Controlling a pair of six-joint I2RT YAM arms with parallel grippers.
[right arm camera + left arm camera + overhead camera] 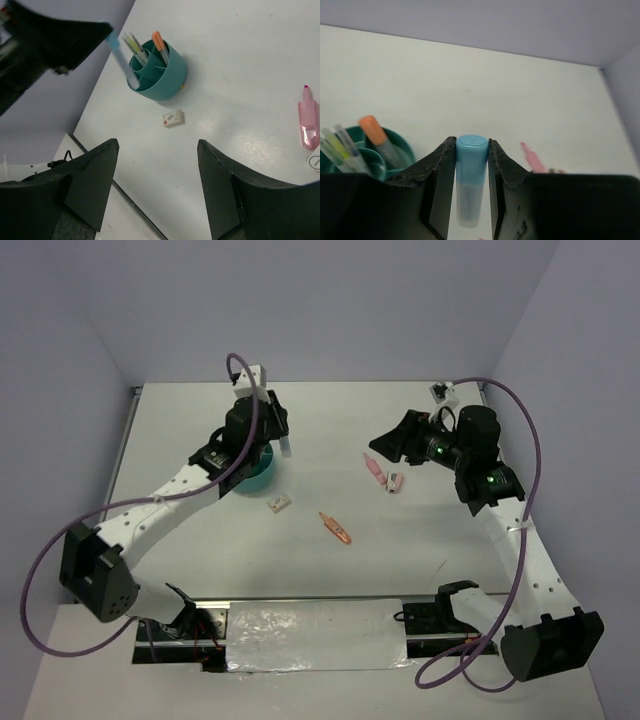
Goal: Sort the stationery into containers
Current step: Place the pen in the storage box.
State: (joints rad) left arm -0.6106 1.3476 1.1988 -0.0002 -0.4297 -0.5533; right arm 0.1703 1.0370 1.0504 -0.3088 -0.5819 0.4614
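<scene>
My left gripper is shut on a blue-capped marker, cap between the fingertips. It hovers just right of the round teal organizer, which holds an orange-capped marker and yellow-green pens. In the right wrist view the blue marker hangs slanted above the organizer's left rim. My right gripper stands open and empty above the table, near the pink marker. An orange marker and a whitish eraser lie loose.
A small pink-and-white piece lies beside the pink marker. The table's left edge has a metal rail. A reflective foil strip lies along the near edge between the arm bases.
</scene>
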